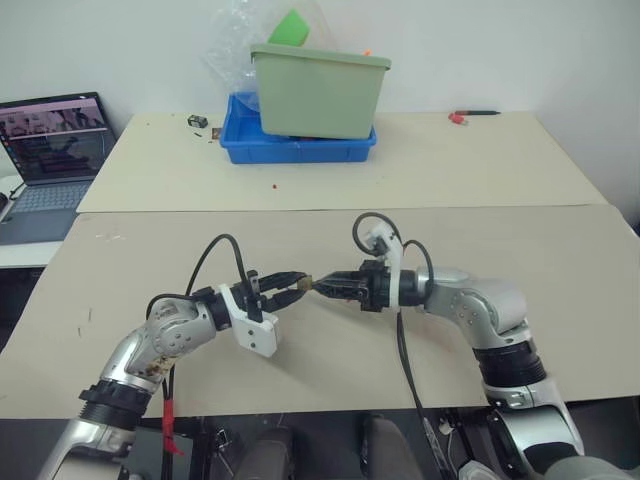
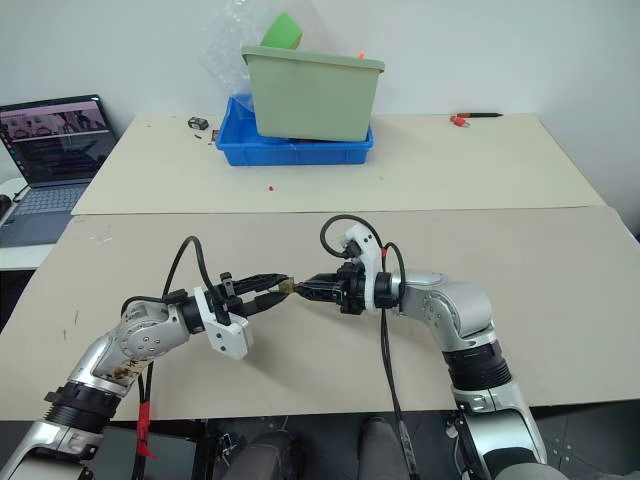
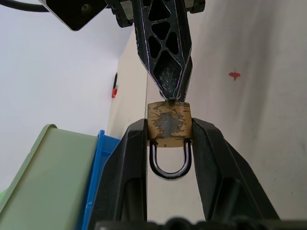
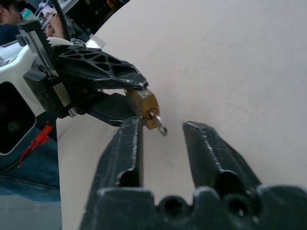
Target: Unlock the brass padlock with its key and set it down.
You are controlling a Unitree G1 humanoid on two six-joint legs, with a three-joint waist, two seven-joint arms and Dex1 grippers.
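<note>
Here the brass padlock (image 3: 168, 123) sits pinched in the left tool (image 3: 169, 143).

The black fingertips of the right gripper (image 3: 169, 86) are open at the keyhole face of the small brass padlock (image 3: 169, 123). The thin silvery key (image 4: 159, 125) is too small to make out in the head views.
</note>
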